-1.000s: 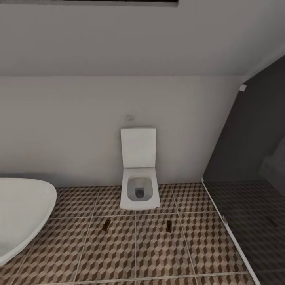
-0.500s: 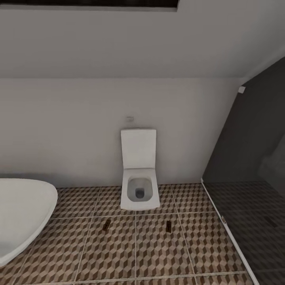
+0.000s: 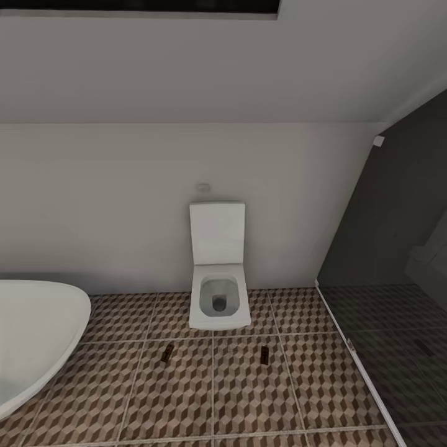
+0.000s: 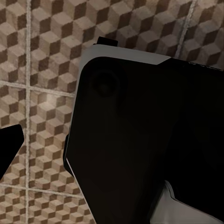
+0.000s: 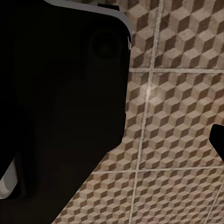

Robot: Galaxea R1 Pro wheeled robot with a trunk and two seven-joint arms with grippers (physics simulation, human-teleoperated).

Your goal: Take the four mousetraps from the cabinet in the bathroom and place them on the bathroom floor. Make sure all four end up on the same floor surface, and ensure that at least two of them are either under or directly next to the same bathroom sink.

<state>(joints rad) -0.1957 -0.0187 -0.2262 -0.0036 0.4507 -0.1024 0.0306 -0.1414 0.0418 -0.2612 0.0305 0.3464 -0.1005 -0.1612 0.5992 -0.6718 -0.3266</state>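
Nothing among the things has moved since a second ago; only my head has shifted a touch, so the wall and the dark strip above it sit slightly differently in my head view.

Two mousetraps lie flat on the bathroom floor, one ahead and to my left, the other ahead and to my right, each a small dark slab on the cube-patterned tiles, well apart from one another. Both rest just in front of the white toilet, which stands against the pale wall with its lid up. Details of the traps are too small for me to make out.

Left of them the rounded edge of the white bathtub reaches into sight. To the right a dark glass shower screen closes off a grey-tiled corner.

Both wrist cameras look down on the same patterned tiles past a dark body part of mine. A black tip shows at the edge of each wrist view, but I cannot tell whether either pincer is apart or together.
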